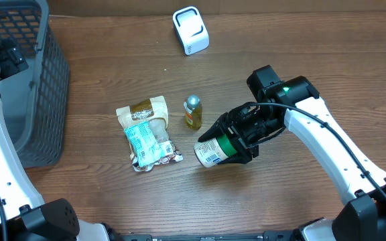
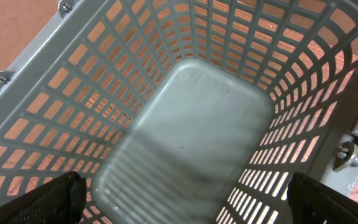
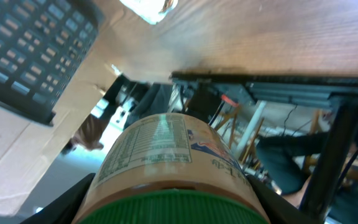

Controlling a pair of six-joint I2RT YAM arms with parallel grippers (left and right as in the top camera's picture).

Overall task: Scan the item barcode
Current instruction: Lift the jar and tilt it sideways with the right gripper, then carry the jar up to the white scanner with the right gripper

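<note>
The right gripper [image 1: 238, 142] is clamping a green-lidded round jar with a white printed label [image 1: 210, 152], holding it on its side over the brown wooden desk [image 1: 280, 60], near a small amber bottle [image 1: 192, 112] and crinkled snack packets [image 1: 146, 134]. A white boxy scanner [image 1: 190, 30] is standing well apart. The left gripper [image 2: 188, 199] is hanging wide open over a grey plastic mesh basket [image 2: 185, 118].

A grey basket [image 1: 51, 73], snack packets [image 1: 146, 134] and small bottle [image 1: 192, 112] share the wooden table [image 1: 313, 53].
</note>
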